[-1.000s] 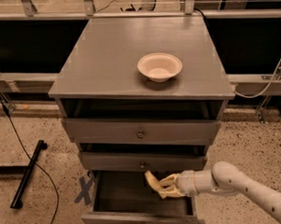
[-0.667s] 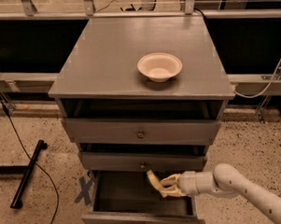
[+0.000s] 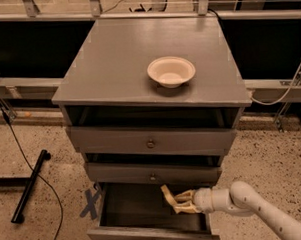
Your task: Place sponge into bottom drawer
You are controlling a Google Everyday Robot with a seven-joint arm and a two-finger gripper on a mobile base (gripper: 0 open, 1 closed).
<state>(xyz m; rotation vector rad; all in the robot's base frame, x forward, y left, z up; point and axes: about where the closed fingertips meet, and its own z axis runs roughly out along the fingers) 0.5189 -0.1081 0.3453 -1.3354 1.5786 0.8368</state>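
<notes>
The pale-yellow sponge point(image 3: 166, 194) is held at the tips of my gripper point(image 3: 177, 202), which is shut on it. The gripper reaches in from the right, over the right part of the open bottom drawer point(image 3: 134, 205). The sponge hangs just below the middle drawer's front and above the drawer floor. The bottom drawer is pulled out, and its plain front panel shows along the lower edge of the view. My white arm point(image 3: 244, 203) runs off to the lower right.
A round white bowl point(image 3: 171, 71) sits on top of the grey cabinet point(image 3: 137, 47). The two upper drawers with knobs point(image 3: 150, 143) are slightly ajar. A black pole point(image 3: 28, 187), a cable and a blue tape cross point(image 3: 90, 202) lie on the floor to the left.
The gripper with the sponge has moved down; it stays over the open bottom drawer.
</notes>
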